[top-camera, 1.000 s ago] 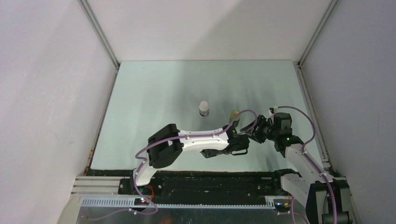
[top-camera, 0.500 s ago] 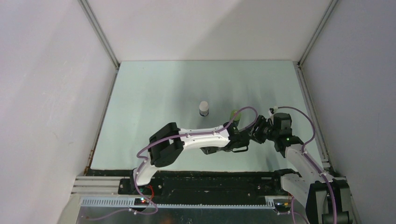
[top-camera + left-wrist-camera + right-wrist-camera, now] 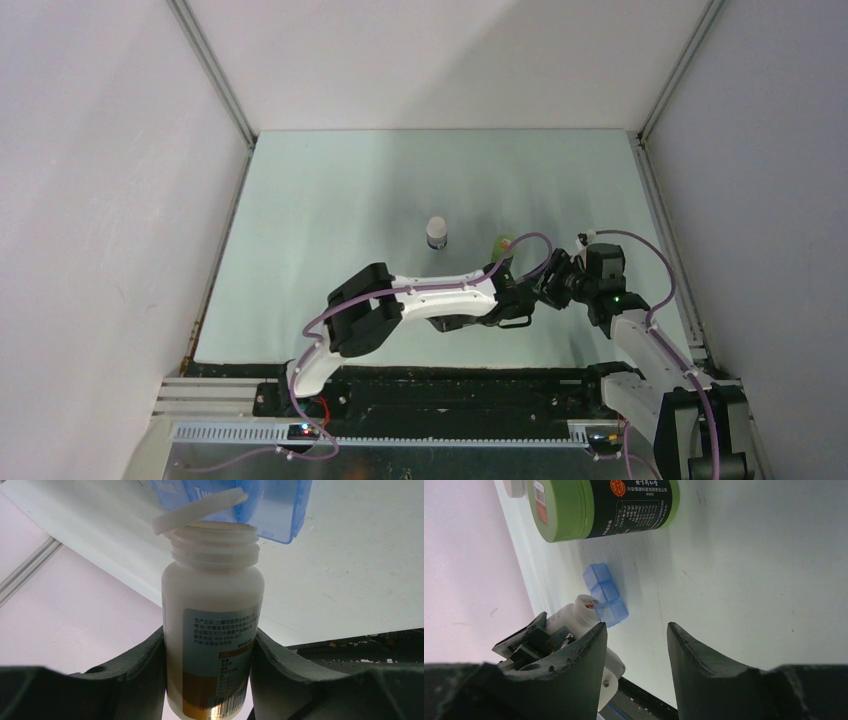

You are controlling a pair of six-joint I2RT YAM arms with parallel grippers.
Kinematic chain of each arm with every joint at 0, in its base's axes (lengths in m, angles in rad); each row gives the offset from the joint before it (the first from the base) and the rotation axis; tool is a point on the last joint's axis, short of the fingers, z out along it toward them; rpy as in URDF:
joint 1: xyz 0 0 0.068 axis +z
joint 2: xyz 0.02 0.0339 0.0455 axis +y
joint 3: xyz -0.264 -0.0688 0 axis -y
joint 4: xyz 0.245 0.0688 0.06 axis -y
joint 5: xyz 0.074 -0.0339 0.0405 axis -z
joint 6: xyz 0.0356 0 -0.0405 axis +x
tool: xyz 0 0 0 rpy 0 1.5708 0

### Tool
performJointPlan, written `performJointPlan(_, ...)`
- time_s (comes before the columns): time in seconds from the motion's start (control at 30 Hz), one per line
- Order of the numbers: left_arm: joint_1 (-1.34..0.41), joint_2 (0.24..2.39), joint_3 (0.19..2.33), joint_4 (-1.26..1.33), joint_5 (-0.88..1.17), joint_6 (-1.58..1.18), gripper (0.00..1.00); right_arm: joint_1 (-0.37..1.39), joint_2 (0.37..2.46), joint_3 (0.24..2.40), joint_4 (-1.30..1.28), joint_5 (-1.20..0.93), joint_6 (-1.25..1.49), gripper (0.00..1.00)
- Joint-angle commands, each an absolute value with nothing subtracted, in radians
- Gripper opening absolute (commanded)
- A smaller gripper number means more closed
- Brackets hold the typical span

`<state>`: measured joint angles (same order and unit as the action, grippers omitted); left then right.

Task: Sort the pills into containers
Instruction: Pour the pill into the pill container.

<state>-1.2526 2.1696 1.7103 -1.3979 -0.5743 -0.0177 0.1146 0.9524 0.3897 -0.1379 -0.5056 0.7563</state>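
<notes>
Change over the last second, top view: the left arm's elbow sits further toward 3 o'clock than a second ago, and its wrist is still tucked close to the right wrist, at about 4 o'clock from table centre. Small shift only.

Left gripper [image 3: 209,640]: jaws clamped on the body of a white round plastic bottle [image 3: 212,595], cap off, a thin white flap hanging at its rim. The bottle's mouth is at the edge of the translucent blue rectangular pill box [image 3: 270,505]; touching or just short, cannot tell.

Right gripper [image 3: 636,630]: fingers apart, holding nothing, hovering beside the left one.

In the right wrist view the pill box lies flat on the pale green table [image 3: 749,580], at 6 o'clock from a green round bottle with a black label [image 3: 604,505]. A small white-capped bottle [image 3: 437,233] stands well apart at 10 o'clock from the grippers.

No orange-yellow pills visible anywhere; probably inside the held bottle.

Judgement: the shift lines the mouth up for pouring; no sorting done yet.
</notes>
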Motion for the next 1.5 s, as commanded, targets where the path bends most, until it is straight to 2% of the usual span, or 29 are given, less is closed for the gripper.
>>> performJointPlan(0.0,-1.254,2.169,1.759,-1.435,-0.588,-0.010,0.00,0.107,0.947,0.385,-0.117,-0.509,0.743,0.52)
performJointPlan(0.6,-1.253,2.160,1.772,-1.439,-0.542,-0.023,0.00,0.101,0.947,0.380,-0.106,-0.517,0.748,0.52)
performJointPlan(1.47,-1.195,1.790,1.485,-1.133,-0.495,-0.081,0.00,0.096,0.923,0.388,-0.130,-0.513,0.750,0.52)
